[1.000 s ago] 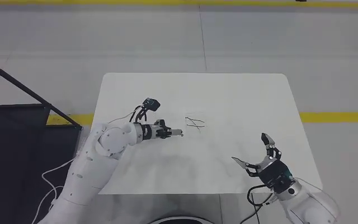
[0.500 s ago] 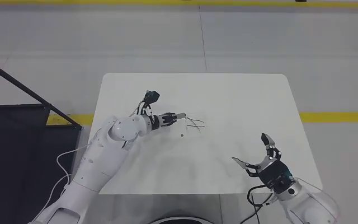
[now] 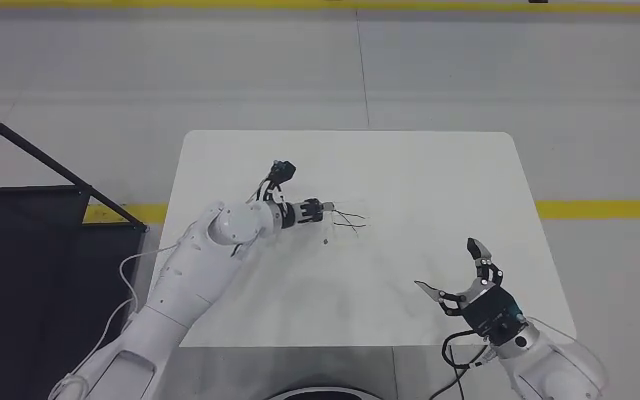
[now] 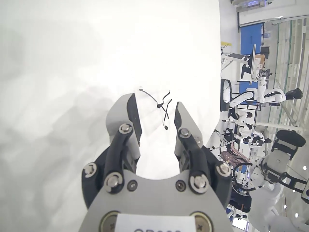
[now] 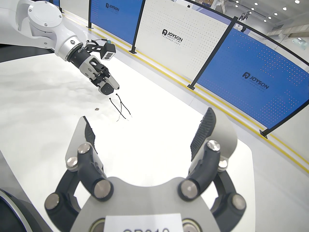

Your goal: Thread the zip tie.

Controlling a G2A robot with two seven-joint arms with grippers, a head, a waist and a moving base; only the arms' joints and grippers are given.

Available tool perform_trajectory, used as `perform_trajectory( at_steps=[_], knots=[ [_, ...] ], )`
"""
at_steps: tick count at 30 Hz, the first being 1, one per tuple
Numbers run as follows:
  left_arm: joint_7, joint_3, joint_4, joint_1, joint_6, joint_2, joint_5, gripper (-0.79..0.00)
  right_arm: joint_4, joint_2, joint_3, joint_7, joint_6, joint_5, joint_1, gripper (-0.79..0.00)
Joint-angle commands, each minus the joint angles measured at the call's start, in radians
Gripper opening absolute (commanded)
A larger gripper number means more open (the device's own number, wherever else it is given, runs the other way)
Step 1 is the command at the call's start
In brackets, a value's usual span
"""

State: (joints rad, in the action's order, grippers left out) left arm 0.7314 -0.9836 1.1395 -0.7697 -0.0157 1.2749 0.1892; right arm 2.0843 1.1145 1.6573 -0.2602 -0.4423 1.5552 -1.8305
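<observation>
OK, two thin black plastic zip ties (image 3: 348, 218) lie crossed on the white rectangular table (image 3: 440, 170), just right of the centre of the top view, flat on the surface with nothing on them. The left gripper (image 3: 322, 207) sits right beside them at their left ends, well above the table, not touching as far as I can tell; the left wrist view shows the ties (image 4: 161, 108) lined up in the gap of the gripper (image 4: 155, 101), jaws moderately apart and nothing between the pads. The right gripper (image 3: 447, 267) is at the lower right of the top view, well apart from the ties, spread wide and empty; its own view has the gripper (image 5: 146, 115) facing the ties (image 5: 121, 108) and the left gripper (image 5: 109, 88) across the table. There is also a small dark speck (image 3: 326, 240) on the table just below the left gripper. Handling guess: very light, springy, slick nylon, low profile, so it is likely to skid or flick when pinched. Best to hold one strap near the small square head for control, leaving the tapered tail free for the other gripper to feed. Overlap means one tie may drag the other.
</observation>
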Motion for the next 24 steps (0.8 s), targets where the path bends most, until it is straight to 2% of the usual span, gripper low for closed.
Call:
perform_trajectory(
  at_steps=[1, 15, 24],
  knots=[
    [-0.004, 0.007, -0.014, 0.008, -0.002, 0.004, -0.003, -0.428, 0.000, 0.000, 0.000, 0.000, 0.000, 0.000, 0.000, 0.000],
    [-0.002, 0.041, -0.082, 0.044, -0.025, 0.026, -0.020, -0.462, 0.000, 0.000, 0.000, 0.000, 0.000, 0.000, 0.000, 0.000],
    [0.001, 0.049, -0.097, 0.054, -0.032, 0.035, -0.028, -0.554, 0.000, 0.000, 0.000, 0.000, 0.000, 0.000, 0.000, 0.000]
  ],
)
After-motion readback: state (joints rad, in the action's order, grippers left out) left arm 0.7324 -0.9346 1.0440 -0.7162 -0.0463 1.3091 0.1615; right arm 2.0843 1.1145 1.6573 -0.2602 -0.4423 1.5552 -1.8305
